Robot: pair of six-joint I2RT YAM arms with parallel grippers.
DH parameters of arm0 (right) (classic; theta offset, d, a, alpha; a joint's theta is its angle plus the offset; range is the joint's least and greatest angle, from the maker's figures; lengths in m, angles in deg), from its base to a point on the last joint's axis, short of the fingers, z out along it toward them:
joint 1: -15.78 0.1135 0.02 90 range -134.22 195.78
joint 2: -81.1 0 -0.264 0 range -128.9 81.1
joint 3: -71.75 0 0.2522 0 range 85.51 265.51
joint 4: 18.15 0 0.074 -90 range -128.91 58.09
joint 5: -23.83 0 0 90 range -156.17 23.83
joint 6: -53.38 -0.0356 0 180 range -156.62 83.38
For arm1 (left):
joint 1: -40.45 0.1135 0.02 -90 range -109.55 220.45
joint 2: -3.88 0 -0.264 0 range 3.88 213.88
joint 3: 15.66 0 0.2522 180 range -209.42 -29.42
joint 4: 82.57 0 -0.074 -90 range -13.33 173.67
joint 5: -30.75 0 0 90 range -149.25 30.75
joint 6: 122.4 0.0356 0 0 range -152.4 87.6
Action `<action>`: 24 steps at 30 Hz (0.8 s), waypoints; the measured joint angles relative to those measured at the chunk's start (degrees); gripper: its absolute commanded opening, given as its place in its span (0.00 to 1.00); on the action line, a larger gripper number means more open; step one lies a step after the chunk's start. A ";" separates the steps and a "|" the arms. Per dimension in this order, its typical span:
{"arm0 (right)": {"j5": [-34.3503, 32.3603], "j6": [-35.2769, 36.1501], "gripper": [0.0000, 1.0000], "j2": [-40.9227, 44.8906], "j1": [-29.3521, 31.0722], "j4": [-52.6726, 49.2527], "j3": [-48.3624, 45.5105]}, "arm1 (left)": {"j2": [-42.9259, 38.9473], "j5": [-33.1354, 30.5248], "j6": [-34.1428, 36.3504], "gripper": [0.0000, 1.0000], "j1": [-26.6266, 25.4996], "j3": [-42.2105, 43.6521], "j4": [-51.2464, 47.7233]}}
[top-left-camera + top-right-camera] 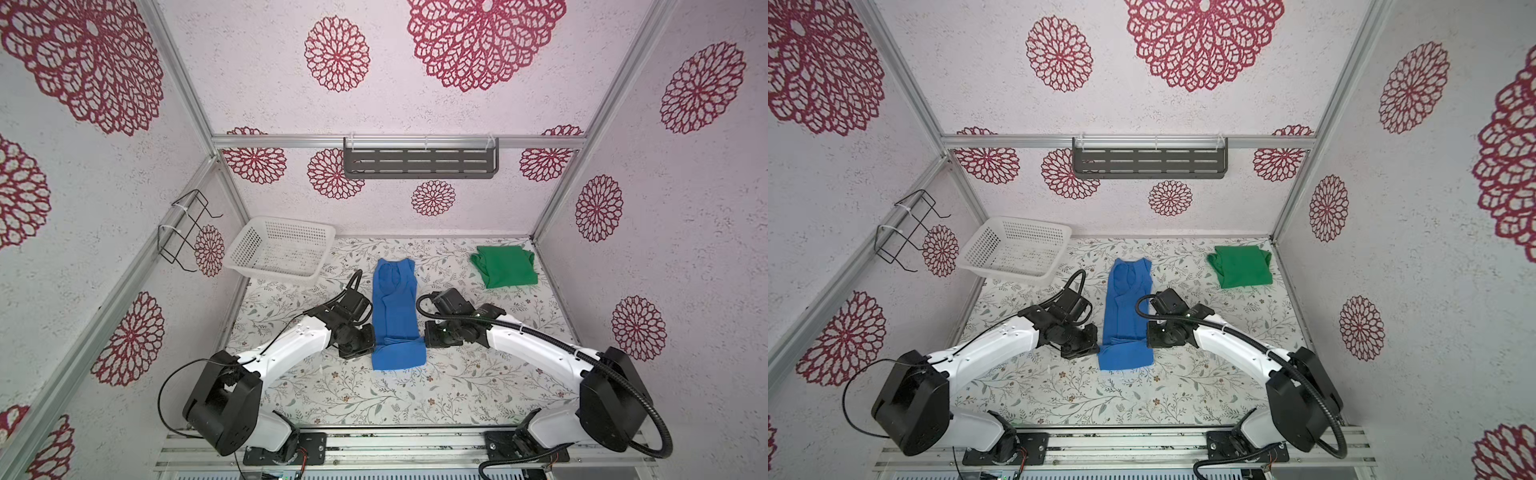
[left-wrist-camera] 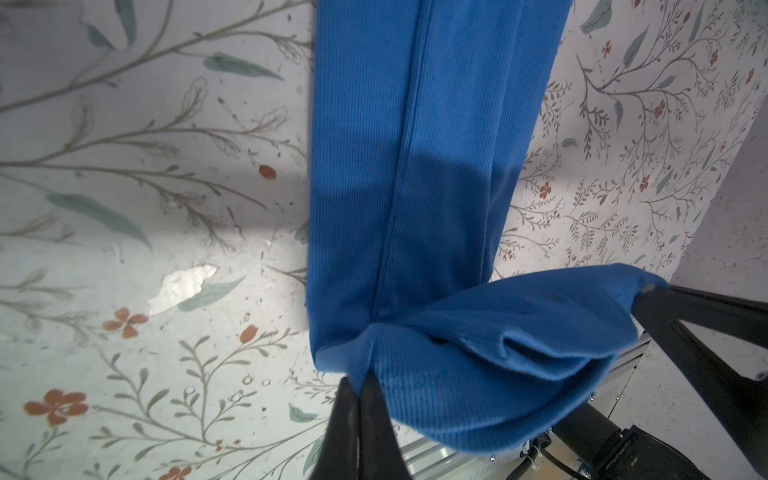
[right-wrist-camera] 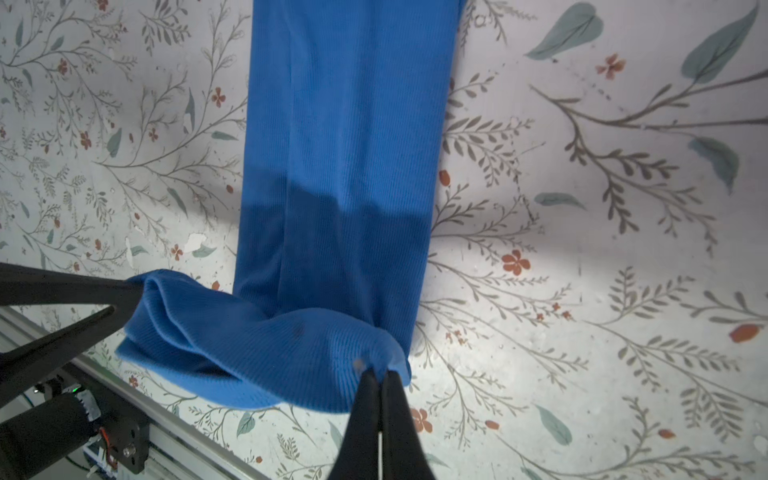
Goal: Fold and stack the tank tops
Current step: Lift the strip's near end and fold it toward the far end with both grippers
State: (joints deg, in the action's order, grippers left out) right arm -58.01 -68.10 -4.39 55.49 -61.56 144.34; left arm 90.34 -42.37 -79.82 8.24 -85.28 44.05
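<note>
Both of my end effectors have hold of the blue tank top (image 1: 395, 309), one at each near corner. My left end effector (image 2: 359, 376) has its jaws pressed together on the corner of the cloth on its own side. The two black fingers meet in a narrow point with the ribbed fabric pinched between them. My right end effector (image 3: 380, 372) is closed the same way on the opposite corner, with only a thin slit between its fingers.

The near end of the top is lifted off the bench (image 1: 374, 401) and hangs between my two grips as a loose, sagging fold with rolled edges. The rest of it lies flat on the flowered surface as a long, narrow strip, folded lengthwise with a seam line down its middle. It runs away from me toward the back wall. In both top views it sits in the middle of the bench, with my wrists close on either side of its near end. My fingertips are hidden under the wrist bodies there, so how many layers each grip holds I cannot tell.

The green tank top (image 1: 505, 266) lies folded in a compact, roughly square bundle at the far right corner of the bench, well apart from the blue one. The white basket (image 1: 249, 249) stands at the far left corner, near the strap end of the blue top but not touching it.
</note>
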 measured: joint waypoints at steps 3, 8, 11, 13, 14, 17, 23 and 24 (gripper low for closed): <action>0.68 1.73 0.00 -3.50 -1.53 0.13 2.01 | 3.17 0.87 1.95 0.00 1.75 -1.84 0.33; 1.14 4.39 0.00 -9.01 -3.21 0.20 6.36 | 7.54 1.81 4.63 0.00 4.35 -5.07 0.68; 1.22 5.53 0.00 -11.34 -4.17 0.39 8.61 | 9.49 2.03 5.95 0.00 5.86 -6.73 0.96; 1.38 6.29 0.00 -12.74 -4.74 0.46 10.10 | 10.80 2.16 6.82 0.00 6.82 -7.85 1.05; 1.44 6.56 0.00 -13.51 -4.98 0.66 10.84 | 11.52 2.21 7.19 0.00 7.28 -8.46 1.20; 1.66 7.45 0.00 -15.41 -5.60 1.27 12.39 | 13.92 2.51 8.04 0.00 8.31 -10.47 1.84; 1.53 8.70 0.43 -18.12 -7.23 1.95 14.01 | 19.32 3.08 10.16 0.45 9.22 -15.26 3.54; 1.46 9.14 0.49 -18.14 -7.74 2.12 14.10 | 19.54 2.99 10.54 0.50 9.53 -16.17 3.41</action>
State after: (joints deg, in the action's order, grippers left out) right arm -56.54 -58.96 -22.53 47.75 -59.44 158.43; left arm 109.88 -39.37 -69.29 17.77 -101.45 47.46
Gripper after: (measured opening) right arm 0.396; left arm 0.426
